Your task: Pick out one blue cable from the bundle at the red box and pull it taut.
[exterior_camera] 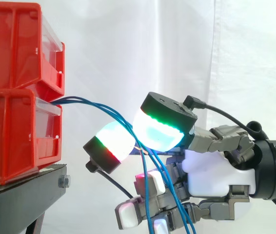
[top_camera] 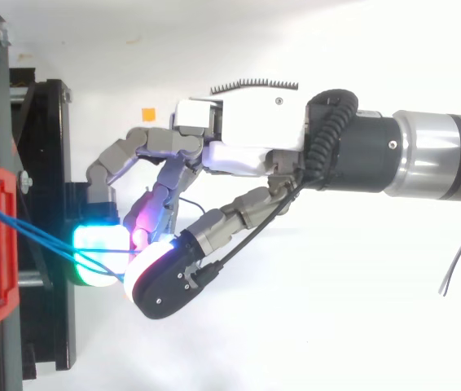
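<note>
Probably light, limp and slippery, the blue cables sag from the red bins to the robot hand, whose pads pinch them; one strand is best gripped crosswise, firmly.

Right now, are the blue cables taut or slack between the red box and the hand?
Slack: the blue cables bow from the red box to the hand's pinching pads, then hang loose below.

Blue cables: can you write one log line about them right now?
hand: pinching blue cables between pads | cables: run from red bin, curved, not yet taut
</note>
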